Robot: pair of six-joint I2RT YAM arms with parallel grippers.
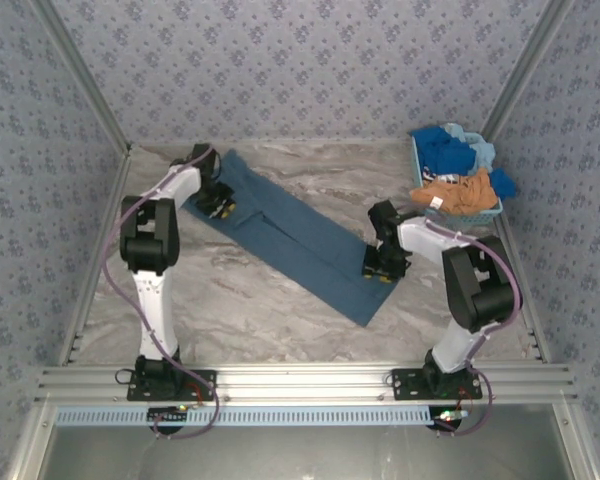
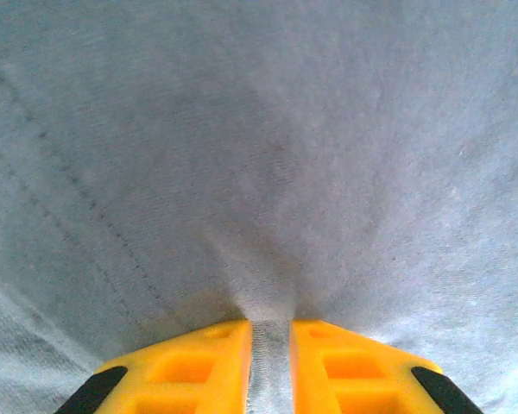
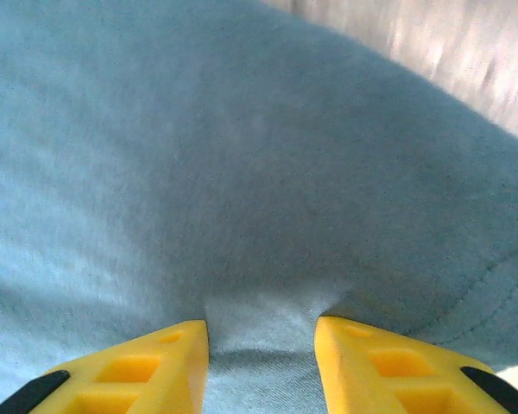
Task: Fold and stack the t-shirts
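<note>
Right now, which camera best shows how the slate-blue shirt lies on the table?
Top external: the whole slate-blue shirt lies there as a long diagonal strip on the table, left gripper at its far end, right gripper at its near end. Each wrist view gives a close-up of cloth at its yellow fingers.

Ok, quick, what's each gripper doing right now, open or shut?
Left gripper: closed, pinching the slate-blue t-shirt.
Right gripper: part open, on the same shirt.
</note>
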